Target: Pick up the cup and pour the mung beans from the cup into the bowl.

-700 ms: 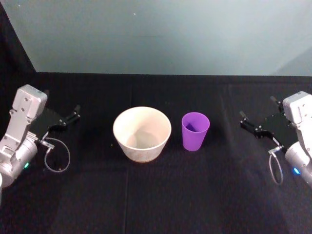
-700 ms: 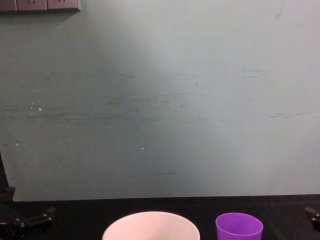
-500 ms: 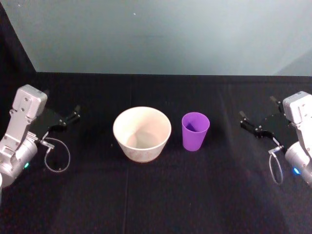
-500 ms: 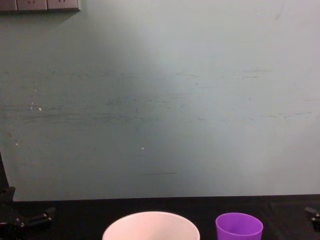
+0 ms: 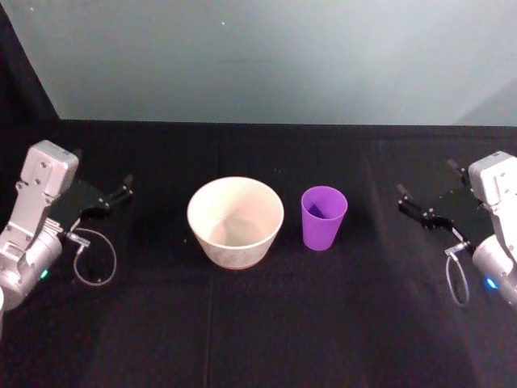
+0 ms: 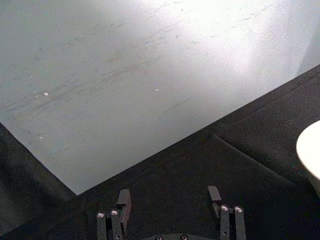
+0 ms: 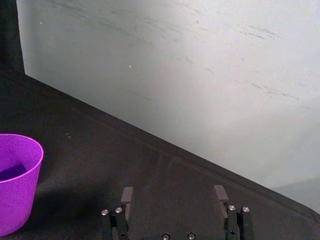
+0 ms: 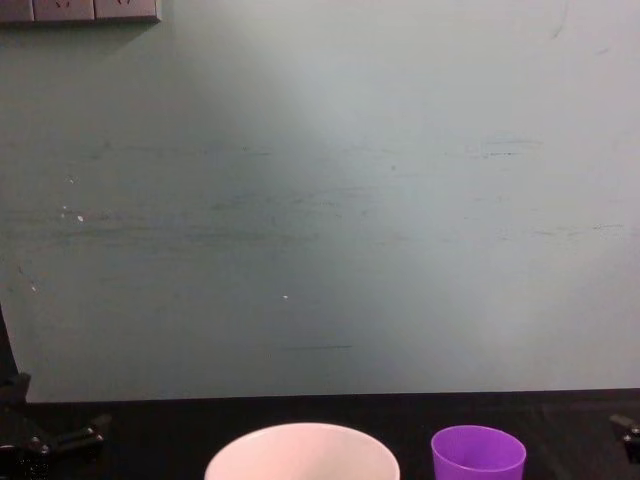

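Note:
The purple cup (image 5: 324, 217) stands upright at the table's middle, just right of the off-white bowl (image 5: 235, 222), a small gap between them. The bowl's inside looks bare. The mung beans are hidden; the cup's inside shows only dark shadow. My left gripper (image 5: 103, 171) rests open at the far left, well away from the bowl (image 6: 312, 155). My right gripper (image 5: 428, 179) rests open at the far right, about a hand's width from the cup (image 7: 15, 180). Both wrist views show the fingers (image 6: 123, 200) (image 7: 220, 192) spread with nothing between them.
A black cloth (image 5: 266, 323) covers the table, with a pale green-grey wall (image 5: 266, 56) behind it. A wall socket strip (image 8: 80, 10) sits high on the wall. The chest view shows the rims of the bowl (image 8: 302, 455) and the cup (image 8: 478, 455).

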Motion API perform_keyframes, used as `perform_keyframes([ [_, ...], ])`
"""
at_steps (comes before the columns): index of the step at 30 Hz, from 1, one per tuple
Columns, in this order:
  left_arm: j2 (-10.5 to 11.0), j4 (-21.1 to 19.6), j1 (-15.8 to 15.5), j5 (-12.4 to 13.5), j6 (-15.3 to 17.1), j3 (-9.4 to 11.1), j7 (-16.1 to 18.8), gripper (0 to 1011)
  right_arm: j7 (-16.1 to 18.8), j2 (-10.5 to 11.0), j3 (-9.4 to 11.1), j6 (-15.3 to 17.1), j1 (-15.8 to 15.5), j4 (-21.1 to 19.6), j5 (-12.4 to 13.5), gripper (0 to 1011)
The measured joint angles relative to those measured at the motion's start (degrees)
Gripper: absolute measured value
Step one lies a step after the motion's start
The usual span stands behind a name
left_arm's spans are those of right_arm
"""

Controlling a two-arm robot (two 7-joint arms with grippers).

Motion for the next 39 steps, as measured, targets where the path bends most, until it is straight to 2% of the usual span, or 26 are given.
perform_keyframes([
  [12, 0.0, 0.0, 0.0, 0.0, 0.0, 0.0, 0.0, 1000, 0.0, 0.0, 0.0, 0.0, 0.0, 0.0, 0.0, 1004],
  [19, 0.0, 0.0, 0.0, 0.0, 0.0, 0.0, 0.0, 1000, 0.2, 0.6, 0.4, -0.6, -2.7, -1.9, -1.5, 1004],
  [22, 0.0, 0.0, 0.0, 0.0, 0.0, 0.0, 0.0, 1000, 0.9, 0.8, 0.0, -1.5, -4.4, -2.9, -2.8, 1004],
  [29, 0.0, 0.0, 0.0, 0.0, 0.0, 0.0, 0.0, 1000, 2.5, 1.0, -0.5, -1.8, -7.3, -5.8, -3.6, 1004],
  [35, 0.0, 0.0, 0.0, 0.0, 0.0, 0.0, 0.0, 1000, 4.6, 1.0, -0.2, -1.7, -8.9, -7.7, -2.6, 1004],
  [39, 0.0, 0.0, 0.0, 0.0, 0.0, 0.0, 0.0, 1000, 7.1, 0.0, 0.2, -1.7, -9.2, -8.0, -0.6, 1004],
])
